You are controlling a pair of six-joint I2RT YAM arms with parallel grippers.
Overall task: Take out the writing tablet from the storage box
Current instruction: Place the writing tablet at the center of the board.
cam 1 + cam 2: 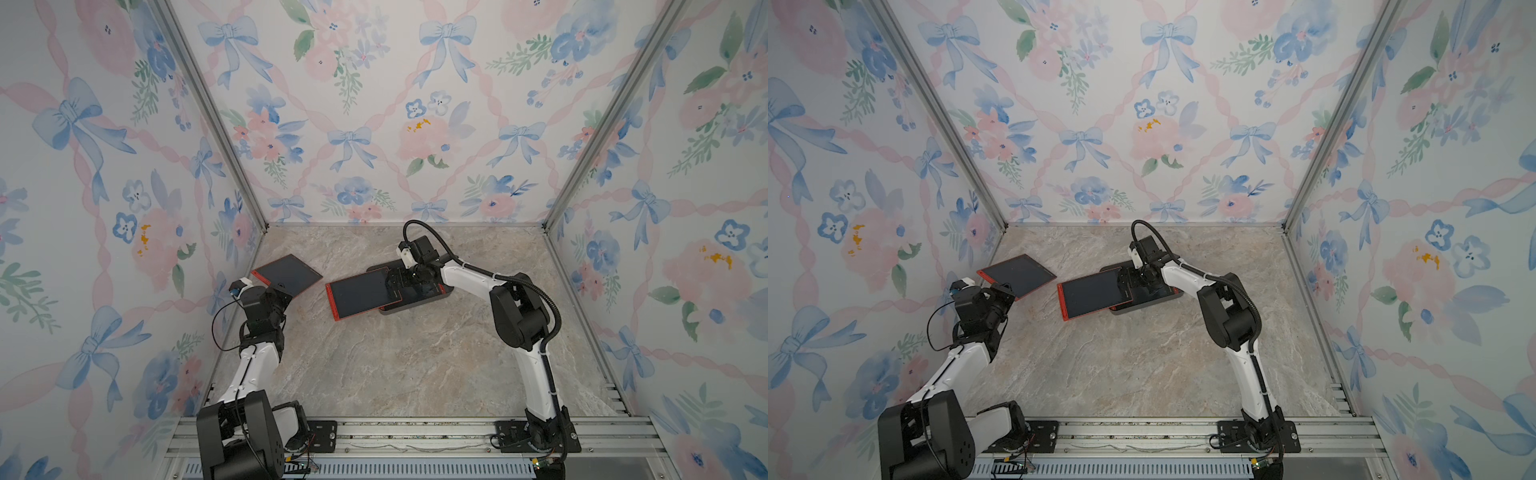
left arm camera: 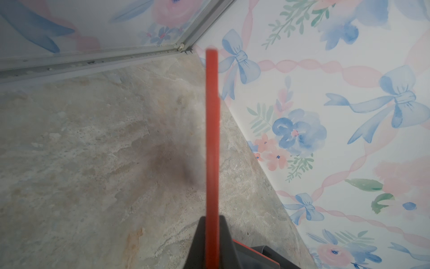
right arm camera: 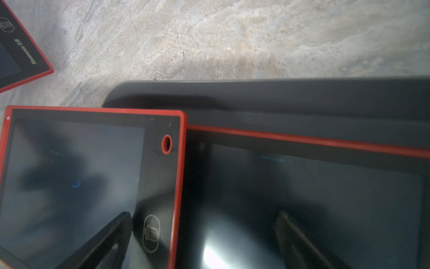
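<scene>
Storage box sits mid-table with one writing tablet flat inside. You've got a second tablet half out, overhanging the box's left end. Right gripper is over both, jaws wide, gripping nothing. Left gripper is clamped on a third tablet.

Two white-and-black arms
White shells are joined by black housings; a ribbed black hose is strapped along the right arm, a thin cable is looped by the left arm.
</scene>
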